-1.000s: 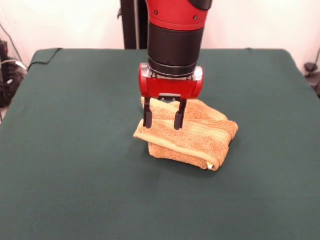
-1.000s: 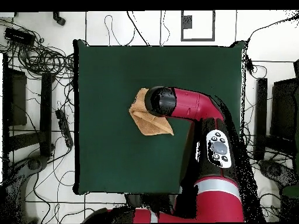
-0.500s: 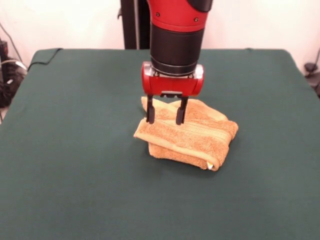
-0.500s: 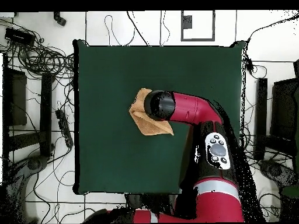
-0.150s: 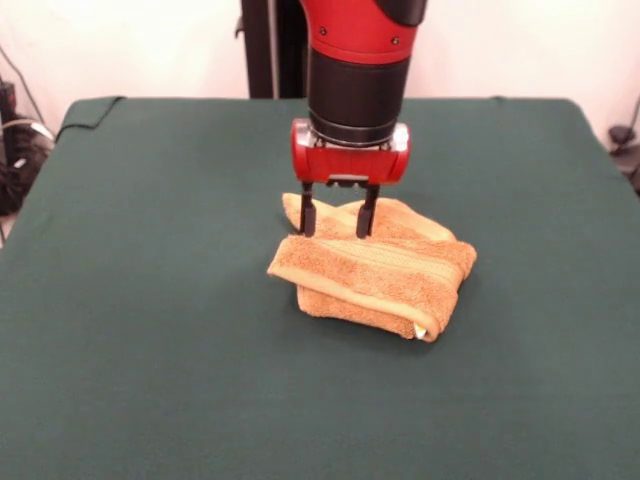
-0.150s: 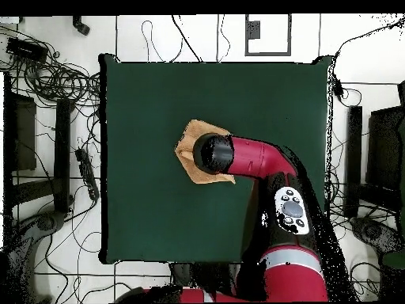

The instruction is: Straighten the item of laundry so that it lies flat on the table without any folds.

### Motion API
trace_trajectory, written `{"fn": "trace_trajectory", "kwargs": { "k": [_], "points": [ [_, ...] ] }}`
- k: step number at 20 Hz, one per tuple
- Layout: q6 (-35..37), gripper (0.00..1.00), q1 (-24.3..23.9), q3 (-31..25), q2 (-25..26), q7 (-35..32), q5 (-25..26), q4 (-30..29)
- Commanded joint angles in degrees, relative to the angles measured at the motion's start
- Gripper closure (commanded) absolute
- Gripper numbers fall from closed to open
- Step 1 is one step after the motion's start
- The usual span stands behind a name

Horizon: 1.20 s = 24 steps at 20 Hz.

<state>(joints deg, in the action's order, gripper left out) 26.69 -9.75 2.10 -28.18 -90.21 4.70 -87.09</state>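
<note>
A dark green cloth covers the bench [image 5: 150, 330], with pale walls behind it and cables strewn over the floor around it in the overhead view. The orange-tan towel [image 5: 385, 280] lies folded in layers near the bench's middle, a small white label [image 5: 421, 331] peeking from its near right corner; no writing on it can be read. The gripper [image 5: 338, 217] hangs over the towel's far part, fingers [image 5: 309, 215] parted and empty, tips at or just above the cloth. Bare green surface surrounds the towel on every side.
</note>
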Motion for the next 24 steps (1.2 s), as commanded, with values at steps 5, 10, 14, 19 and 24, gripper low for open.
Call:
{"fn": "trace_trajectory", "kwargs": {
  "k": [5, 10, 14, 19, 24],
  "points": [
    [-7.90, 0.00, 1.37, -7.34, 1.63, -4.44, 4.01, -6.29],
    [-6.51, 0.00, 1.01, -7.19, 1.07, -3.93, 4.40, -5.54],
    [-6.72, 0.00, 0.81, -7.23, 1.98, -4.49, 3.99, -4.35],
    [-6.25, 0.00, 0.46, -7.55, 2.22, -4.91, 3.20, -3.98],
    [-6.25, 0.00, -0.09, -7.77, 3.70, -5.25, 2.47, -2.37]
  ]
}}
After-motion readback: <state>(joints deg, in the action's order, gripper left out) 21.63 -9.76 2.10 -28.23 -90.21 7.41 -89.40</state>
